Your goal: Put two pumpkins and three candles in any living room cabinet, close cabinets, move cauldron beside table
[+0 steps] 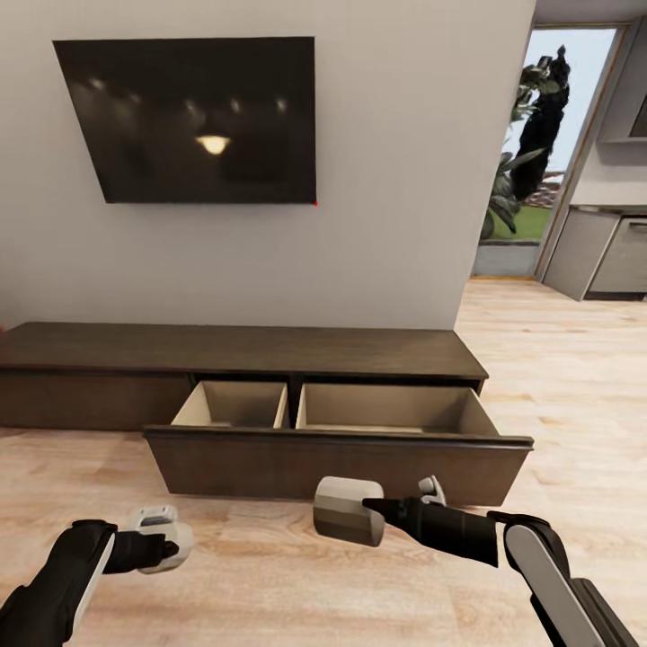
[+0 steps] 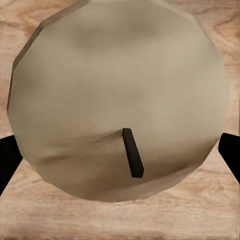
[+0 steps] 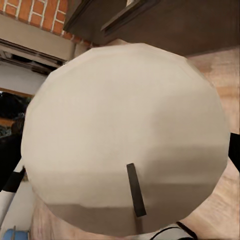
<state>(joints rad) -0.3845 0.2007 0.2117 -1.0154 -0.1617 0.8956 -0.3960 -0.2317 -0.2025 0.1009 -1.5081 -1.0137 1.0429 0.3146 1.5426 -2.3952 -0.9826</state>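
Holding short pale grey-beige cylinder candle in right gripper, jaws pinching it | open beige-lined drawer of long dark brown wood cabinet lies at 12 o'clock | left gripper jaws pinching second candle, farther off.

candle close before my right wrist camera, flat top facing it | dark wick on top | cabinet behind | brick wall beyond | wood floor
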